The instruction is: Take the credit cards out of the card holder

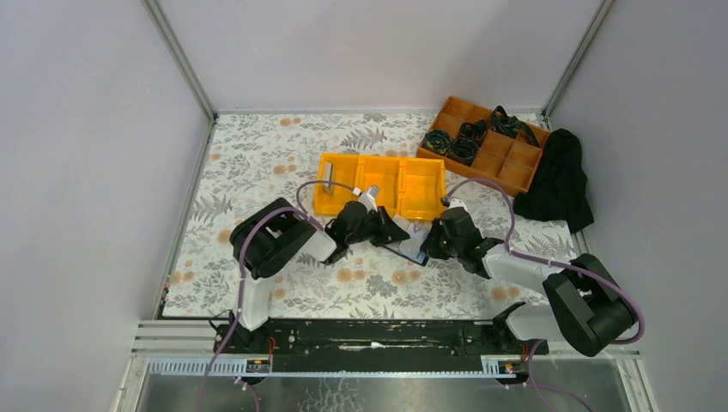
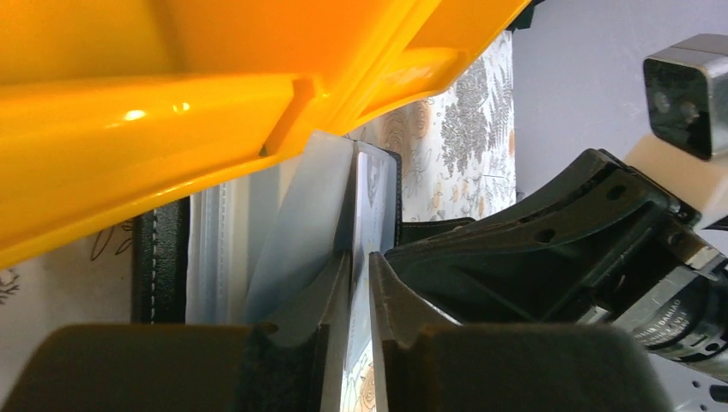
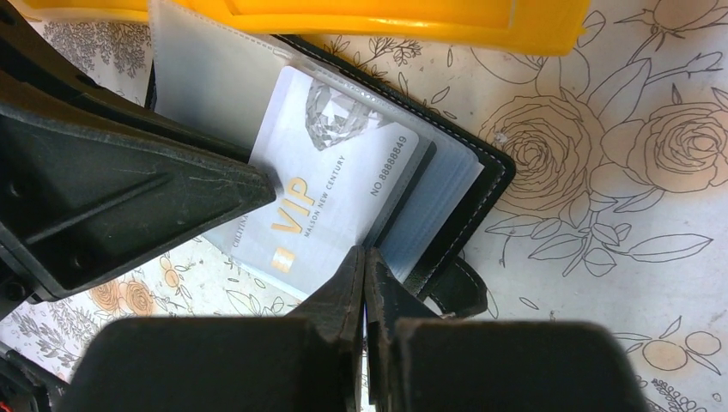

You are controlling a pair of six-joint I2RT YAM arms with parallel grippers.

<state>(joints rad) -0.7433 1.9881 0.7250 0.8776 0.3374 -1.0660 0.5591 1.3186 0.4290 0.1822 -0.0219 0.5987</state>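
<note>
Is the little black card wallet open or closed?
Open. The card holder has its cover spread out, its clear sleeves are fanned apart, and a silver VIP card shows between them.

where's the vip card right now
Right wrist view, centre: VIP card still in the open card holder, at the yellow bin's edge.

Bright, even light from overhead, shadows pretty soft. Left wrist view has glare spots on the bin (image 2: 154,112), and the near fingers (image 2: 403,318) are blurry, out of focus.
</note>
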